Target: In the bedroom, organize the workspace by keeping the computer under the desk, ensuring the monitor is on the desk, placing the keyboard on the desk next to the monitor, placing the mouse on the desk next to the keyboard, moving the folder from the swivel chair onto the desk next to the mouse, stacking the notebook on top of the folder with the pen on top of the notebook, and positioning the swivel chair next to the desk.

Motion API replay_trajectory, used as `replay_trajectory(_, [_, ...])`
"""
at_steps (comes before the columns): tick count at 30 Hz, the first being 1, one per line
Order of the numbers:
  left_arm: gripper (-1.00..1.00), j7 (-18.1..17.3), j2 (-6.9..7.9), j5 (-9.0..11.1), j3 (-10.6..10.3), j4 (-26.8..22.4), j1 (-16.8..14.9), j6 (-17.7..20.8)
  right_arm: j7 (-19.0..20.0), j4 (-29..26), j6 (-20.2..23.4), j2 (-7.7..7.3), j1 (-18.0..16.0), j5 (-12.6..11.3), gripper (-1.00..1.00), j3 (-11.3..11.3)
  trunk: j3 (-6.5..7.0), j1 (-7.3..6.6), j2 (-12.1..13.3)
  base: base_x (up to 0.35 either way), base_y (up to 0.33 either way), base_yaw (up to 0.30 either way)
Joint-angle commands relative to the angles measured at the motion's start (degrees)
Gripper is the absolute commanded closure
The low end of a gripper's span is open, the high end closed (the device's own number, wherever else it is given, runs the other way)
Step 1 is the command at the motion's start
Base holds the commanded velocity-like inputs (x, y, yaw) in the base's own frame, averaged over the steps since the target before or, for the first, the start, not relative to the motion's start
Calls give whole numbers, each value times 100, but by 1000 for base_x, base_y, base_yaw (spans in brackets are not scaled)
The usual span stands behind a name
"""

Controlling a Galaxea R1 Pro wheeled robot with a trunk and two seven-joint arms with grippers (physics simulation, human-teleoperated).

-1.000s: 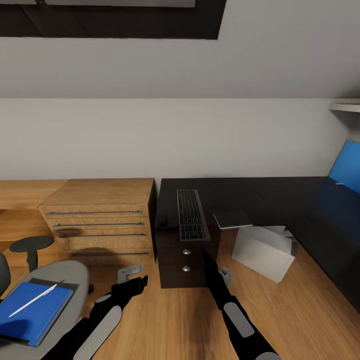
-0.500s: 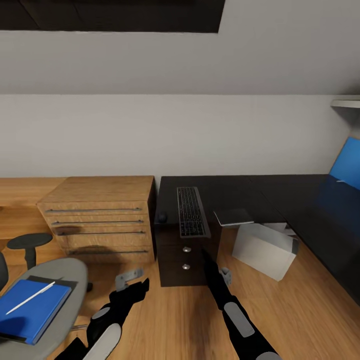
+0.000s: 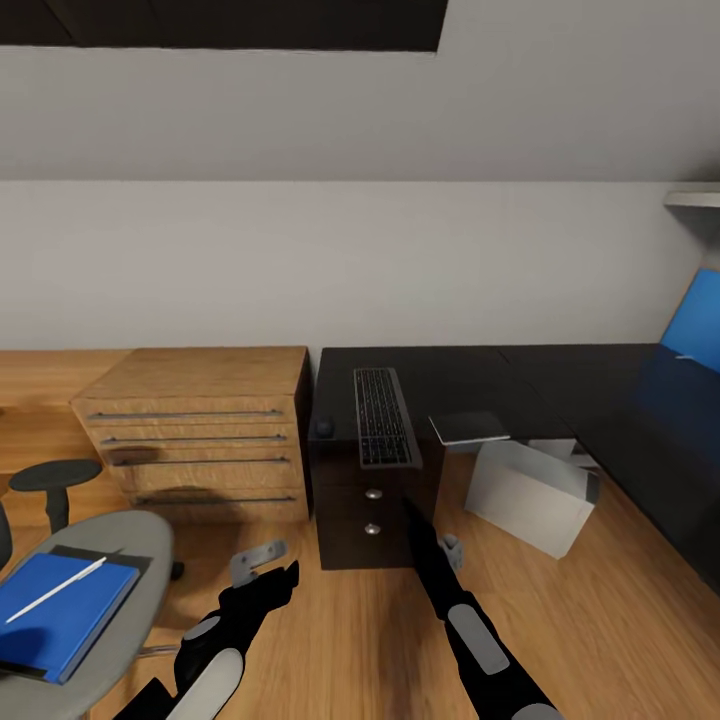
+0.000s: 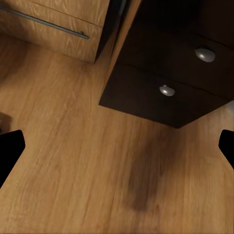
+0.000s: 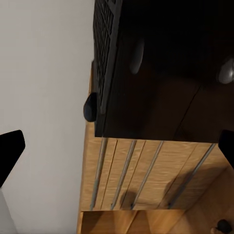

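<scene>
Both arms are reaching forward low over the floor toward the dark table (image 3: 470, 375); left end effector (image 3: 258, 560) and right end effector (image 3: 450, 549) are hanging spread apart, holding nothing.

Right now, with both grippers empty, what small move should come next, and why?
Probably turn toward the swivel chair and reach the left gripper for the folder. It lies on the seat under the pen, while keyboard and mouse already sit on the desk.
</scene>
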Motion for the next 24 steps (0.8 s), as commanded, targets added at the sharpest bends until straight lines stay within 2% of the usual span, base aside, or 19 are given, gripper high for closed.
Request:
replay_trajectory(1, [-100,40,5,23,-11,-7,-7,14,17,3,4,-2,-4,-59,-100,16,-24,22,-45,0,0,0])
replay_trajectory(5, [-100,40,1,23,-4,28,-7,19,-1,3,-3,-2,-4,-59,-100,7,-96,110,-205,0,0,0])
replay_trajectory(9, [-100,40,-4,29,3,286,-7,23,-87,3,-19,19,-7,-62,-100,20,-167,198,-365,0,0,0])
replay_trajectory(12, [-100,40,-5,84,95,366,-7,23,-429,-36,-8,31,-59,-67,-100,29,-221,264,-486,0,0,0])
replay_trajectory(16, [-100,40,-5,116,182,385,-7,20,-774,-192,-5,33,-336,-90,-100,25,-257,308,-566,0,0,0])
replay_trajectory(19, [-100,41,6,96,223,384,-7,11,-872,-257,40,20,-454,-354,-100,25,-257,308,-566,0,0,0])
replay_trajectory(21, [-100,42,16,88,231,377,-7,2,-895,-260,244,8,-483,-684,-100,29,-257,308,-566,0,0,0])
replay_trajectory(24, [-100,41,20,86,225,375,-7,-1,-901,-246,479,2,-491,-848,-100,21,-257,308,-566,0,0,0])
